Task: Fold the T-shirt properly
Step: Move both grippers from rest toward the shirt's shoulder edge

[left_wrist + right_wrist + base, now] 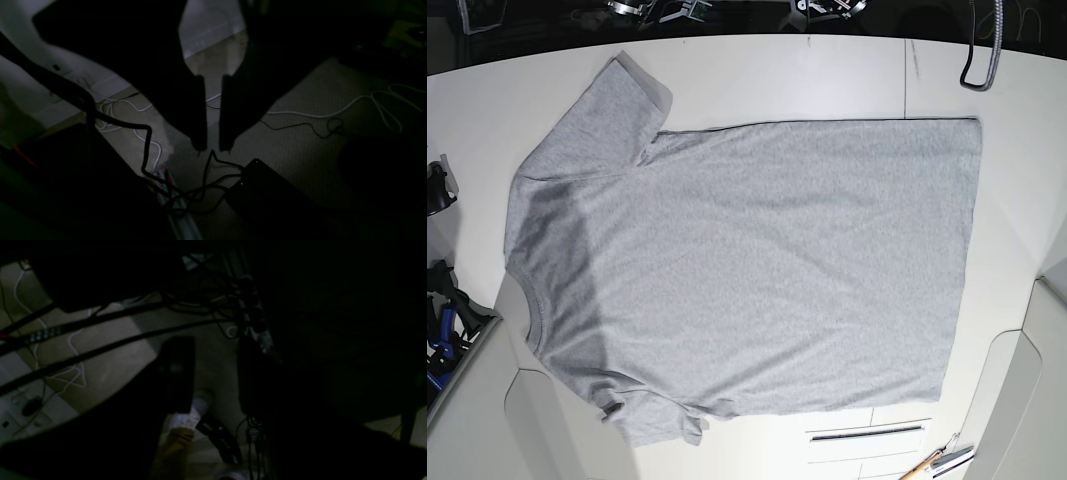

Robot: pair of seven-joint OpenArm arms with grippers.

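Observation:
The light grey T-shirt (757, 270) lies spread flat on the white table (1017, 150), plain side up. Its neck points left, its hem right. One sleeve (622, 105) lies flat at the back left; the near sleeve (657, 420) is slightly crumpled. Neither gripper shows in the base view. In the dim left wrist view my left gripper (212, 146) hangs over the floor, its jaws a narrow gap apart with nothing between. In the dim right wrist view my right gripper (213, 343) is partly open and empty above the floor. The shirt is in neither wrist view.
A grey hose (979, 55) hangs over the table's back right. Small tools (937, 463) lie at the front right edge. Dark gear (439, 300) sits off the left edge. Cables (333, 115), a black box (267, 193) and a power strip (253, 316) lie on the floor.

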